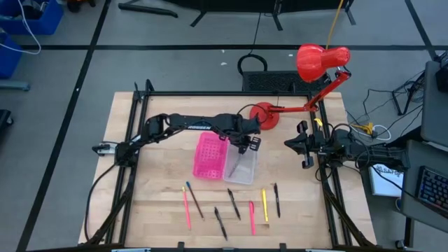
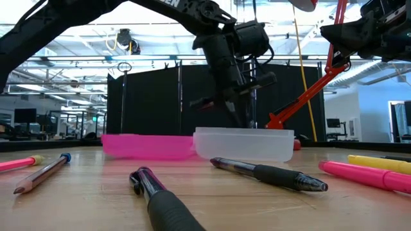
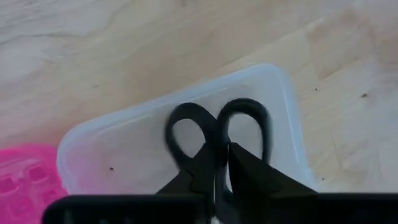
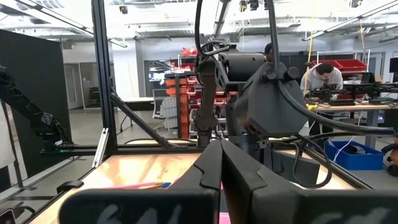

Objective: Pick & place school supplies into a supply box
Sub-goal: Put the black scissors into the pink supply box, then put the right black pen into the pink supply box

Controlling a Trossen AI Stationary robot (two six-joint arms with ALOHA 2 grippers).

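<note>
The supply box lies open mid-table: a clear tray half (image 1: 241, 168) (image 2: 244, 144) (image 3: 124, 143) beside a hot-pink half (image 1: 210, 155) (image 2: 144, 144) (image 3: 28, 180). My left gripper (image 1: 245, 143) (image 2: 241, 109) (image 3: 217, 186) hovers over the clear tray, opening around the black-handled scissors (image 3: 214, 134). Several pens and pencils lie in a row near the table's near edge, among them a pink pen (image 1: 186, 206), a black pen (image 1: 234, 204) and a yellow pen (image 1: 264, 204). My right gripper (image 1: 301, 145) (image 4: 221, 165) waits shut near the right edge. My left gripper straddles the scissors just behind the two handle loops (image 3: 214, 165), one finger (image 3: 186, 183) on each side. It comes from above, pointing down. The loops stick out past the fingertips over the tray's inside; the blades stick out below the fingers. Whether the scissors touch the tray floor, I cannot tell.
A red desk lamp (image 1: 322, 63) stands on its round base (image 1: 266, 115) at the far edge, its arm slanting over the right side. Black frame rails run along the table's left and right sides. Bare wood lies between the box and the row of pens.
</note>
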